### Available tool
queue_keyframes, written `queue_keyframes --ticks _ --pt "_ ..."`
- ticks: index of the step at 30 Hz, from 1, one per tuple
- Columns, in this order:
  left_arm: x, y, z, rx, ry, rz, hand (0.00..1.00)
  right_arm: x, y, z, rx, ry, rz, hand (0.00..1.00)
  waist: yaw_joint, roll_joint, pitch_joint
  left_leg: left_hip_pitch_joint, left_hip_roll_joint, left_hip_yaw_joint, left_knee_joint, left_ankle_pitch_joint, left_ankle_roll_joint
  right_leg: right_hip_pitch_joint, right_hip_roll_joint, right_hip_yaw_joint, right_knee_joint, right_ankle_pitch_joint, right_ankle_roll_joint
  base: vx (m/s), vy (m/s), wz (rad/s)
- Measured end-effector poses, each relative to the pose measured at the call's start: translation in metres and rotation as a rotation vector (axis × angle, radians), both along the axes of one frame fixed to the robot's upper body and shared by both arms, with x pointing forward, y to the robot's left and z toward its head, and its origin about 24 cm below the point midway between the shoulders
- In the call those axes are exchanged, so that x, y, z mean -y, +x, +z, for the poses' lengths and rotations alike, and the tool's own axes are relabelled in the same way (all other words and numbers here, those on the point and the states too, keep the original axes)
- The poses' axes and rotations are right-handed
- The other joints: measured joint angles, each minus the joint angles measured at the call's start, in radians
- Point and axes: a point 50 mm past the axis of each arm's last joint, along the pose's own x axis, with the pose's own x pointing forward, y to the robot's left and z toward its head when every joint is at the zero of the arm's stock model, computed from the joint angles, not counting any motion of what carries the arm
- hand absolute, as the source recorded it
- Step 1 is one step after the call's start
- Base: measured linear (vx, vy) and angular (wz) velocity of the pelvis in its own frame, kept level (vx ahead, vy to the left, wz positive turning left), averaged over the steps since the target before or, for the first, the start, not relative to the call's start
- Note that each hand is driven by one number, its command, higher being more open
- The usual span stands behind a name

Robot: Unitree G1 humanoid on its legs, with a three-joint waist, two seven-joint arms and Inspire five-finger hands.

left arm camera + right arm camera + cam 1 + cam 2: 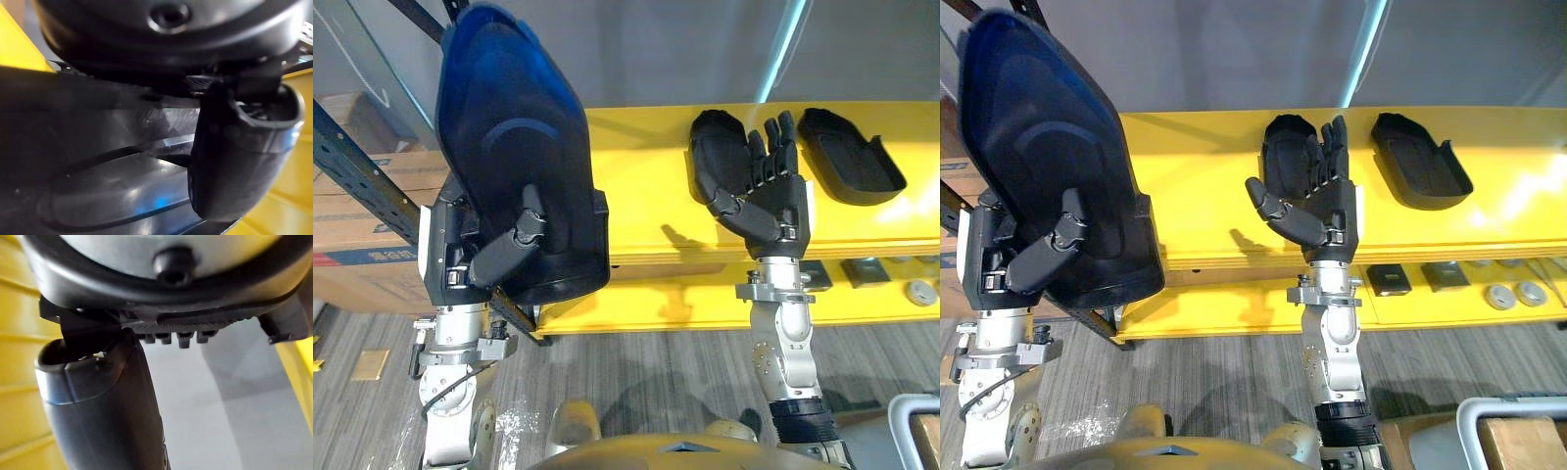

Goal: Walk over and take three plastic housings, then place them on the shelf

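Your left hand (504,255), thumb clamped on the plastic housing (514,127) held long-axis upright, is nearest the bare left end of the yellow shelf (636,176); right hand (773,206) above the shelf is spread, empty.

Nothing written can be read anywhere. The cardboard boxes (357,225) at 9 o'clock carry a blue and red band, but any print on it is too small to make out. The yellow shelf (646,147) and the dark plastic housings (850,157) show no legible marks.
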Motion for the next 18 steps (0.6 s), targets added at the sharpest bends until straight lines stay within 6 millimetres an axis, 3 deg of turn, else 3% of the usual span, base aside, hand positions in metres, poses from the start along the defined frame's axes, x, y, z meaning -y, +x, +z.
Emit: queue_keyframes --ticks 2,3,5,10,13,18 --pt "0.001 0.011 0.005 0.015 -0.019 -0.027 0.00 0.004 -0.005 0.010 0.046 -0.039 -0.032 1.00 -0.013 -0.009 -0.005 -0.005 -0.030 -0.002 -0.070 0.051 0.014 0.005 0.067 -0.002 -0.014 -0.101 -0.009 0.01 0.134 0.15" --pt "0.002 0.019 0.008 0.019 -0.034 -0.027 0.00 0.006 -0.007 0.015 0.071 -0.046 -0.037 1.00 -0.026 -0.014 -0.010 -0.009 -0.055 -0.009 -0.103 0.080 0.021 0.026 0.083 0.005 -0.073 -0.099 -0.012 0.00 0.089 0.33" --pt "0.009 0.027 0.009 0.006 -0.044 -0.032 0.00 0.011 -0.009 0.014 0.068 -0.047 -0.059 1.00 -0.046 0.001 -0.017 -0.018 -0.074 -0.015 -0.129 0.100 0.025 0.040 0.084 -0.004 -0.124 -0.068 -0.014 -0.02 0.060 0.26" --pt "0.025 0.033 -0.002 -0.088 0.013 -0.006 0.00 0.031 -0.013 0.014 0.057 -0.137 -0.135 1.00 -0.058 0.018 -0.028 -0.014 -0.051 -0.032 -0.167 0.128 0.002 0.051 0.120 -0.014 -0.158 -0.057 -0.018 -0.01 -0.045 0.06" --pt "0.020 0.034 -0.005 -0.118 0.002 0.059 0.00 0.047 -0.018 0.021 0.070 -0.146 -0.157 1.00 -0.061 0.019 -0.029 0.024 -0.034 -0.027 -0.224 0.158 -0.013 0.057 0.140 -0.004 -0.153 -0.063 -0.030 -0.01 -0.082 -0.07" --pt "0.013 0.044 -0.015 -0.203 -0.061 0.121 0.00 0.053 -0.019 0.019 0.046 -0.130 -0.139 1.00 -0.079 0.024 -0.032 0.052 -0.037 -0.010 -0.279 0.185 -0.013 0.055 0.141 0.012 -0.151 -0.064 -0.033 -0.02 -0.016 -0.08"
